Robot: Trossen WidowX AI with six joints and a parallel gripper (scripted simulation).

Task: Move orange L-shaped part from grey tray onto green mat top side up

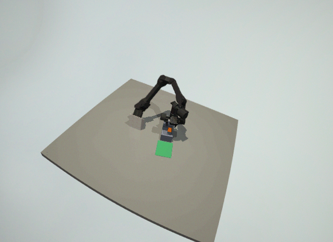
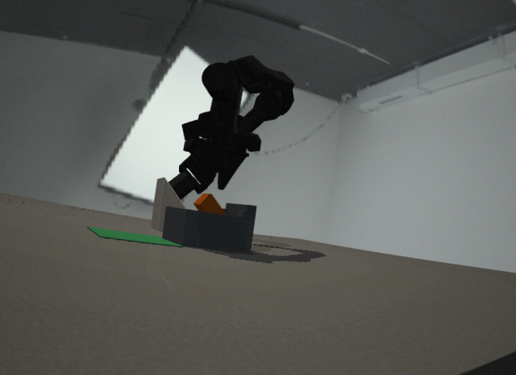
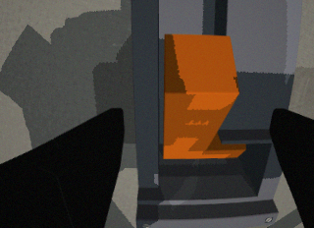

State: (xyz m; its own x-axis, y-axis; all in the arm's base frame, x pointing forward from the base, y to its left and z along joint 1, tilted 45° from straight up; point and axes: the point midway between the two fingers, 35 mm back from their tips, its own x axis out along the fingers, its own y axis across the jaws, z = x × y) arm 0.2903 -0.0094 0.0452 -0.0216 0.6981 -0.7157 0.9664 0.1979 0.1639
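The orange L-shaped part (image 1: 169,129) (image 2: 210,203) (image 3: 203,66) is tilted in the grey tray (image 1: 166,138) (image 2: 208,233) (image 3: 146,90). Its plain end stands up above the rim on the side toward the green mat (image 1: 164,149) (image 2: 129,236). Its L-shaped end is down in the pocket, low in the wrist view. My gripper (image 1: 170,125) (image 3: 200,120) is open and empty above the tray. In the wrist view one finger is to each side of the part, and neither appears to touch it. The exact height of the fingertips is hard to tell.
The mat lies flat next to the tray's end. A pale upright block (image 1: 137,122) (image 2: 159,204) stands at the arm's base, to the left of the tray in the top view. The tray's walls rise around the part.
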